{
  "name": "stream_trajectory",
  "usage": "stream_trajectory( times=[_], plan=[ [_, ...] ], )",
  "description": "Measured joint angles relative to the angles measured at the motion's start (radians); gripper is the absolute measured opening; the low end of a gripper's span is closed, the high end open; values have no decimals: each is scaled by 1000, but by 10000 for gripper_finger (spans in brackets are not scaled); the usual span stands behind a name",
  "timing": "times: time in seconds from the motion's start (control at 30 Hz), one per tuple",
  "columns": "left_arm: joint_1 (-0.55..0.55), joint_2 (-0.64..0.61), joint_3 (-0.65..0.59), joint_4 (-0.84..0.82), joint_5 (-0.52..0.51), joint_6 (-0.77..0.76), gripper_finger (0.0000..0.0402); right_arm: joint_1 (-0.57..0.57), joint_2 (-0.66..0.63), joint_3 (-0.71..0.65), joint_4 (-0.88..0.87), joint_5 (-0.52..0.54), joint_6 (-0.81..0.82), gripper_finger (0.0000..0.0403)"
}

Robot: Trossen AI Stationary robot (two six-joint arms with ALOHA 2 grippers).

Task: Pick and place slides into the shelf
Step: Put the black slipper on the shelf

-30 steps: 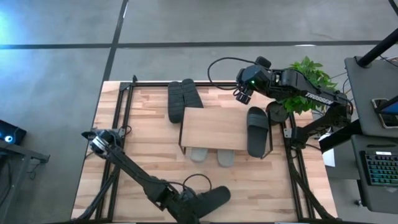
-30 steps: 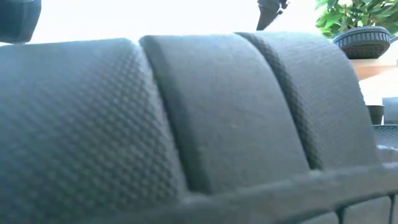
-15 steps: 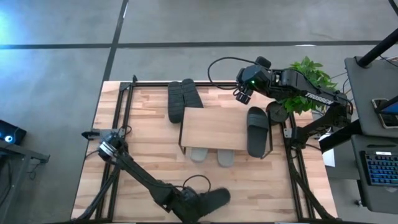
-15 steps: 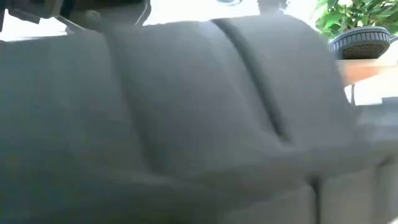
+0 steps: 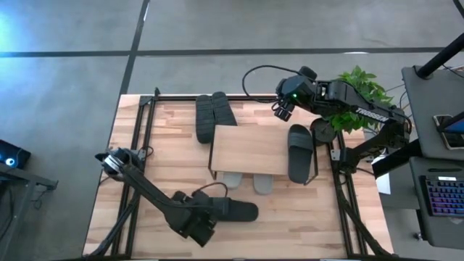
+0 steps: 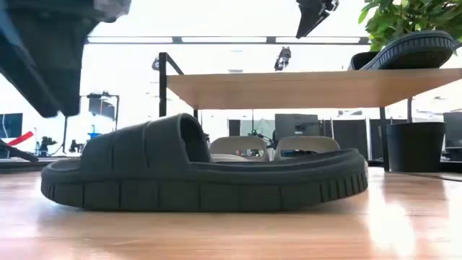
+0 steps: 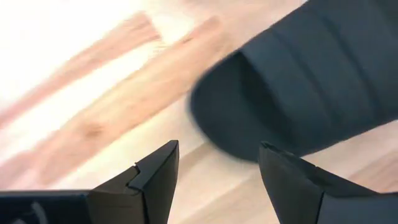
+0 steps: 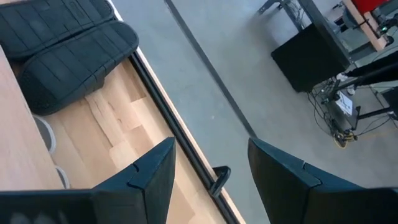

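Pale plank table (image 5: 167, 174) on grey concrete floor (image 5: 72, 43); left claw (image 5: 205, 217) and right claw (image 5: 281, 110) both agape, empty.

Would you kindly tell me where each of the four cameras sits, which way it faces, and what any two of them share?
High view: overhead, looking straight down on the table, the shelf and both arms.
Low view: at table-top height, facing level across; a dark slide fills the foreground, part of an arm at upper left.
Left wrist view: on the left arm, facing the table past the open left tool at that slide.
Right wrist view: on the right arm, facing down past the open right tool at two dark slides side by side.
Shared: the high view also shows that slide and that pair.
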Motion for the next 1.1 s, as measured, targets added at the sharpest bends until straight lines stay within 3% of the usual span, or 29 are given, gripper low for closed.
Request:
stream_trajectory(
  times=[0.17,0.37,0.43,0.57,0.77,0.97,1.1],
  plan=[
    [-14,-57,0,-81,13,12,205,0,0,0,-68,-98,46,194],
    [-9,-90,2,65,-58,-22,205,0,0,-8,-71,-111,53,194],
    [2,-78,2,72,-19,-24,205,0,0,-8,-71,-111,53,194],
    [44,-50,20,55,157,-42,205,0,0,-9,-72,-111,45,194],
    [105,-54,66,70,171,-83,205,0,-1,-9,-72,-111,44,194],
    [126,-54,66,292,132,-75,205,0,-1,-9,-80,-111,18,194],
    [133,-40,66,444,57,53,205,0,-1,-9,-87,-111,18,194]
  ],
)
